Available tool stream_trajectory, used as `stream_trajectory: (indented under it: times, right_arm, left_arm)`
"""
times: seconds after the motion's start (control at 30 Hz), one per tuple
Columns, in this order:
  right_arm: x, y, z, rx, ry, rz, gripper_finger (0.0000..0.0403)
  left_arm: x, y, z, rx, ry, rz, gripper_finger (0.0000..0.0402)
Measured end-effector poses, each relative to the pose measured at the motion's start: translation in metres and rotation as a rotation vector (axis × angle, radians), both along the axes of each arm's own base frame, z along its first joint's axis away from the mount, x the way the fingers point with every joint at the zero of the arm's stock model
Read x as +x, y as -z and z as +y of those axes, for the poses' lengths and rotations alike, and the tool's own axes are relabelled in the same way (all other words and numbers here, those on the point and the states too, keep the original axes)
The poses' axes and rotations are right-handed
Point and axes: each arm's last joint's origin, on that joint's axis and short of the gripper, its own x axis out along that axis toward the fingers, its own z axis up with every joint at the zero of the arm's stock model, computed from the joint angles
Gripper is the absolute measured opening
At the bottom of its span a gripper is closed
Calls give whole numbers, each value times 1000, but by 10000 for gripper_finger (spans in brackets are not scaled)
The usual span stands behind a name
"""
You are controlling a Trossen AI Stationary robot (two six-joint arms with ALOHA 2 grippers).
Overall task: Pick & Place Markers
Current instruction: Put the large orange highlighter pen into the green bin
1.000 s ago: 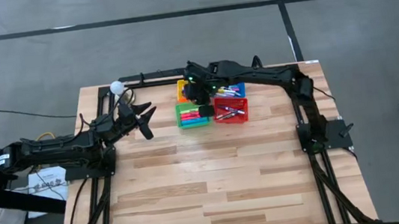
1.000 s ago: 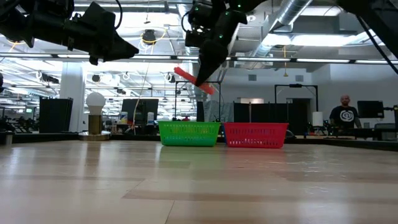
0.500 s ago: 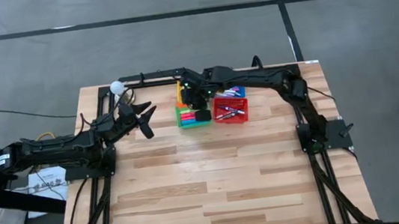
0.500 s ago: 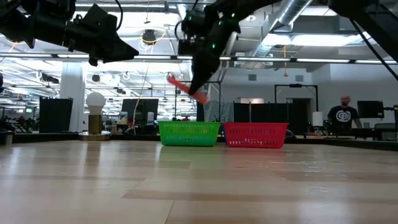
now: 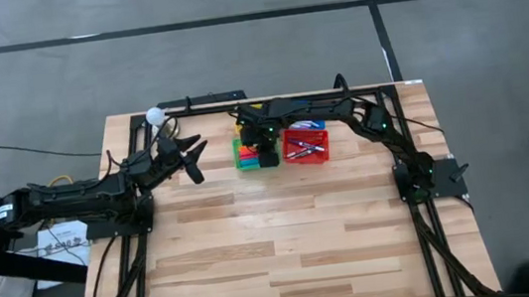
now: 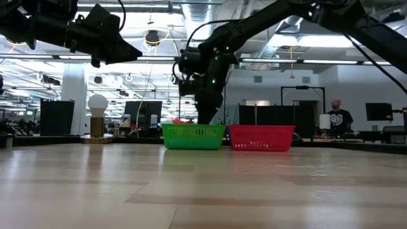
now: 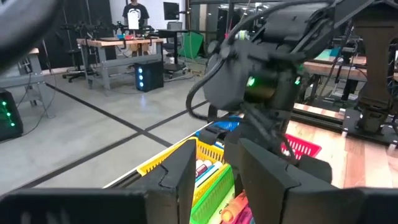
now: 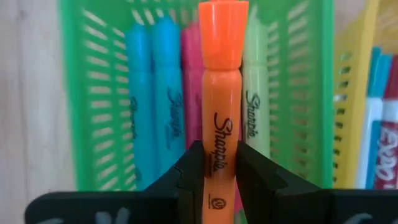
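While clamped on an orange marker [image 8: 221, 93], right gripper [image 8: 213, 163] sits low over the green basket [image 5: 254, 154], marker above those inside. Left gripper [image 5: 191, 159] hangs left of baskets, fingers apart, empty.

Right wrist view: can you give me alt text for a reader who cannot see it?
The right gripper is shut on an orange Sharpie marker, holding it lengthwise over a green mesh basket. Blue markers, a pink one and a pale green one lie side by side in that basket, and a yellow basket sits beside it.
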Motion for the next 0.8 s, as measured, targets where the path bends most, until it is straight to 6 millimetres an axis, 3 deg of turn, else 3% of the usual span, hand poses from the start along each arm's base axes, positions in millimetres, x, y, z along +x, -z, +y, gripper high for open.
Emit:
stream_trajectory:
  times: [0.8]
  right_arm:
    - [-7, 3, -6, 3, 21, 57, 63]
  left_arm:
    - [0, 0, 0, 3, 0, -2, 117]
